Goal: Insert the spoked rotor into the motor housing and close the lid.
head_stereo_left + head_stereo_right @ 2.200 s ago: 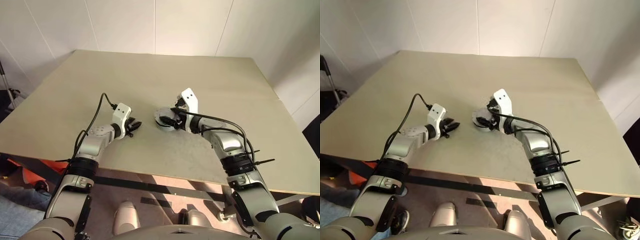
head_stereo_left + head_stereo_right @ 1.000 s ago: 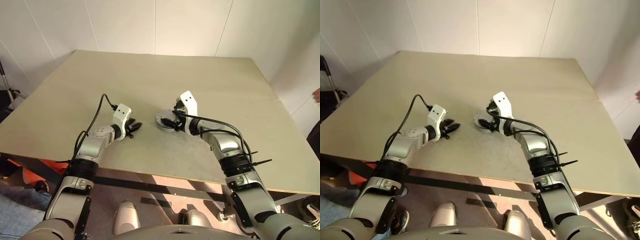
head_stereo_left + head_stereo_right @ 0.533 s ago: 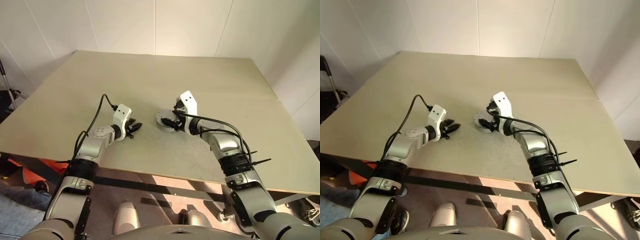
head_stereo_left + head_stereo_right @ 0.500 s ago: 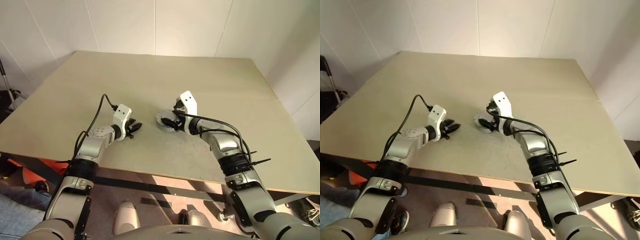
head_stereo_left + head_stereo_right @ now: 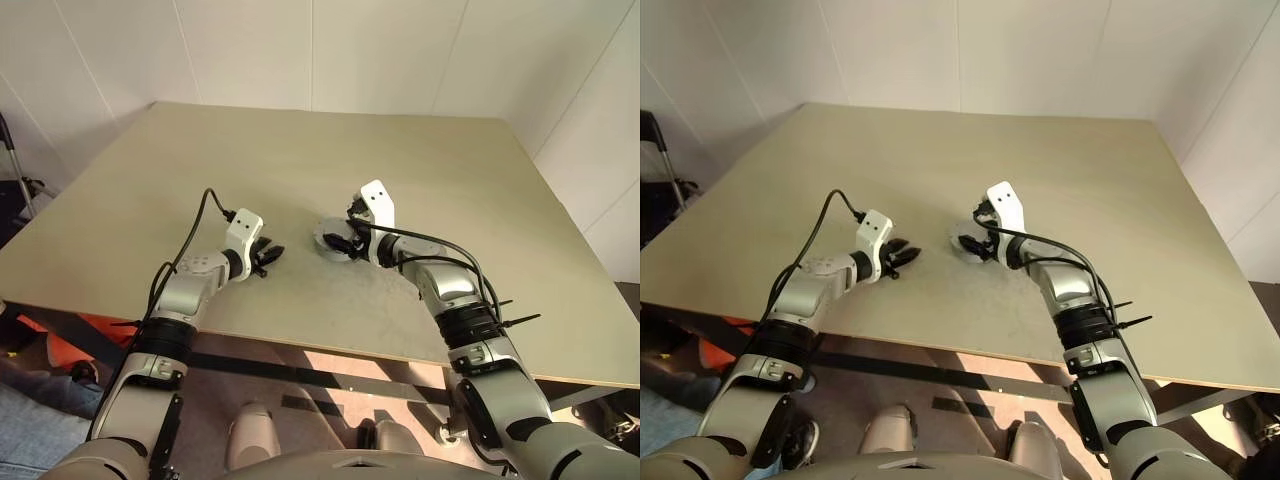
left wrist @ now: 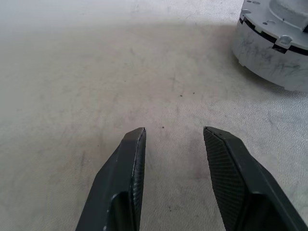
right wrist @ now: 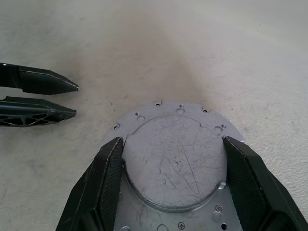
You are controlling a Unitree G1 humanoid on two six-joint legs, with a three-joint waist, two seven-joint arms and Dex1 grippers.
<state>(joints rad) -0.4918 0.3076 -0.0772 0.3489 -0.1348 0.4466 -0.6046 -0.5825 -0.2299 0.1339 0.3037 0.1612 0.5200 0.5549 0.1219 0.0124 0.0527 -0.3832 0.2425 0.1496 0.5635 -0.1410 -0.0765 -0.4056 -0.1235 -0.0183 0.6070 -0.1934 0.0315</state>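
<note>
Beige table (image 5: 420, 160), lidded motor housing (image 7: 175, 161), contents unseen.

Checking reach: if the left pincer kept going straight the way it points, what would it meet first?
Probably bare table: the left pincer aims beside the round metal motor assembly, which lies off to one side. Depth is uncertain.

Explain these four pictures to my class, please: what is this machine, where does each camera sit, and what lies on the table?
This is a humanoid robot with two arms, each ending in two black fingers. Two pictures look down from cameras on its head; the other two come from cameras on each wrist. On the beige table lies one round silver metal part, the motor housing, with a flat lid on top. The right gripper has a finger on either side of the raised lid; whether they touch it is unclear. The left gripper stands open beside it, holding nothing.
</note>
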